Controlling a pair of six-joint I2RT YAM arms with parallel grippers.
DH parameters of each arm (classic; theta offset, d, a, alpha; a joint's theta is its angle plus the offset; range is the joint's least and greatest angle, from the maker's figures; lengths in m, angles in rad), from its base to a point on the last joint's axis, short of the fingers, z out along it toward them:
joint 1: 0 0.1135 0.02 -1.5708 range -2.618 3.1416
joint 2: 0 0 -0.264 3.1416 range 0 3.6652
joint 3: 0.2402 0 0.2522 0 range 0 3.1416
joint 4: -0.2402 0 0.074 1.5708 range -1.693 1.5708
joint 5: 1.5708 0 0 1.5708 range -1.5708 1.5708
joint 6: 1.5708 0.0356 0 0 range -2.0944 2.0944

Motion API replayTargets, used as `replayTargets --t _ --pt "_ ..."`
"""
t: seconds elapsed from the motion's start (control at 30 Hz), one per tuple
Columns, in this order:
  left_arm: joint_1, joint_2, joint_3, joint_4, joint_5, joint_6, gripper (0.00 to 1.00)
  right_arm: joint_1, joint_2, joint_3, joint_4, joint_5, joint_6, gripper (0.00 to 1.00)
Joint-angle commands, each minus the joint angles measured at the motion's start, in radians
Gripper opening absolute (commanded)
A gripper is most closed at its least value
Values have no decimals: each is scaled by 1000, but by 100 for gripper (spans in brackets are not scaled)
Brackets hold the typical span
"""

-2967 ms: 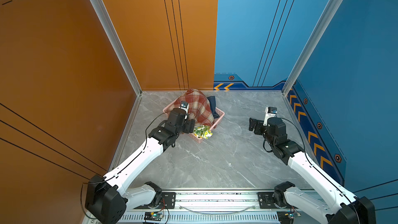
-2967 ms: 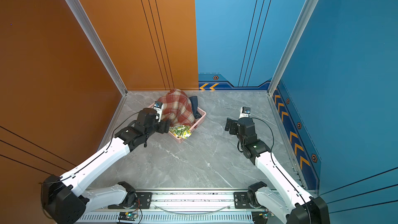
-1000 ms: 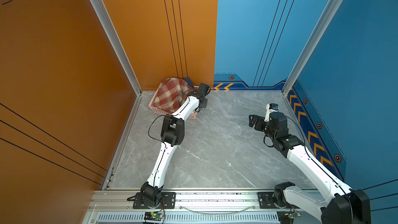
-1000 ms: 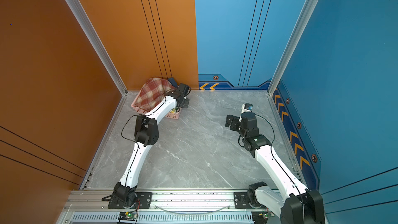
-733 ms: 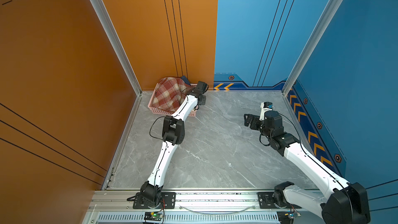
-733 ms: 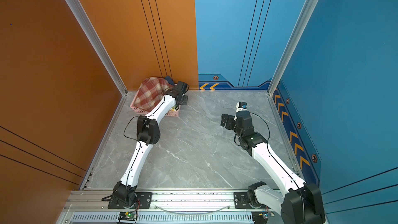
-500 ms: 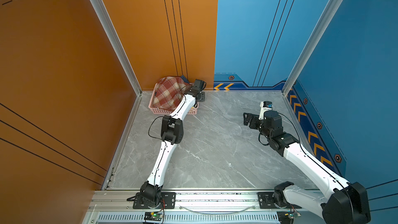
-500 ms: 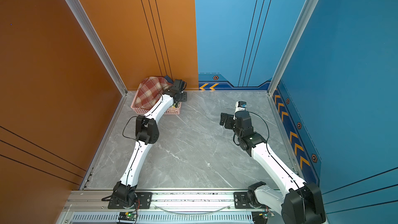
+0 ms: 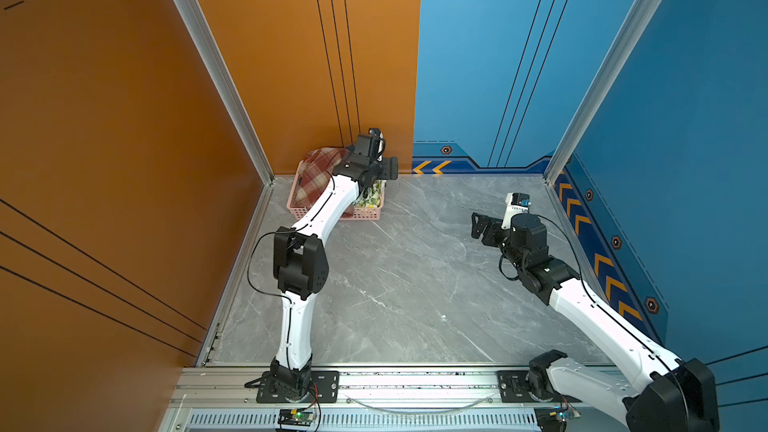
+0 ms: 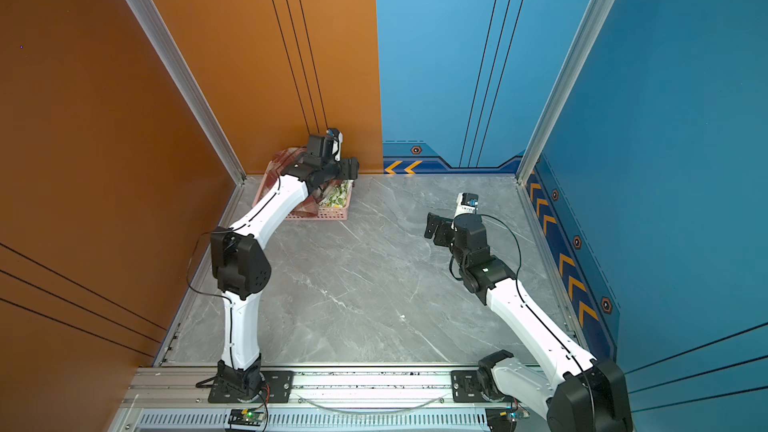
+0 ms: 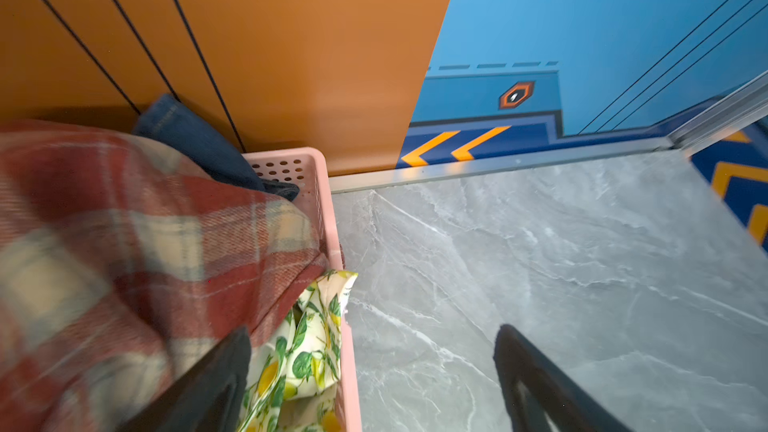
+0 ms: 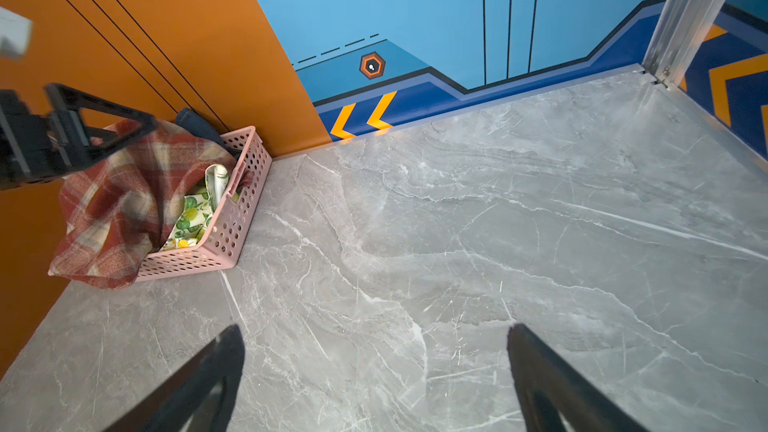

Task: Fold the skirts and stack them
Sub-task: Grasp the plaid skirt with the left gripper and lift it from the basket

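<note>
Skirts, all three unfolded, lay bunched in the pink basket (image 9: 366, 214) (image 10: 329, 213) (image 11: 329, 209) (image 12: 232, 222), which sat in the table's (image 9: 415, 284) far left corner against the orange wall (image 9: 386, 76).

The plaid skirt (image 9: 315, 176) (image 10: 286, 160) (image 11: 145, 243) (image 12: 120, 197) was heaped on top. Its longer run went from the back wall toward the robot's side, and its near end hung over the basket's wall down to the table.

The lemon-print skirt (image 9: 371, 197) (image 10: 337, 195) (image 11: 307, 351) (image 12: 193, 214) was a crumpled strip along the basket's right-hand wall. It ran the same near-to-far way, half under the plaid, and one corner stood up just above the rim.

The denim skirt (image 11: 191, 135) (image 12: 193, 120) showed only as a dark blue end at the back of the basket. That end pointed upward and leaned on the orange wall. The rest of it was hidden, so its long axis could not be told.

The left gripper (image 9: 389, 168) (image 10: 351, 168) (image 11: 372, 332) (image 12: 104, 126) hung above the basket's right rim with its jaws spread wide and nothing between them. In the left wrist view one finger (image 11: 224, 371) lay over the cloth and the other over bare table. Whether it touched the cloth could not be told.

The right gripper (image 9: 480, 224) (image 10: 434, 226) (image 12: 374, 329) was well apart from the basket, over the table's right half. Its jaws were also wide and empty.
</note>
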Motion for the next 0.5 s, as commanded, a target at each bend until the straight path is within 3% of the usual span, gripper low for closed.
replayTargets --t 0.0,0.2,0.47 --pt "49 -83 -93 -46 -78 23 93 20 -4 16 -19 50 1 99" --pt "141 -113 -175 -114 -184 39 92 100 73 56 -13 55 -17 98" --pt "182 70 -33 -128 -235 70 91 211 209 143 8 56 -33 98"
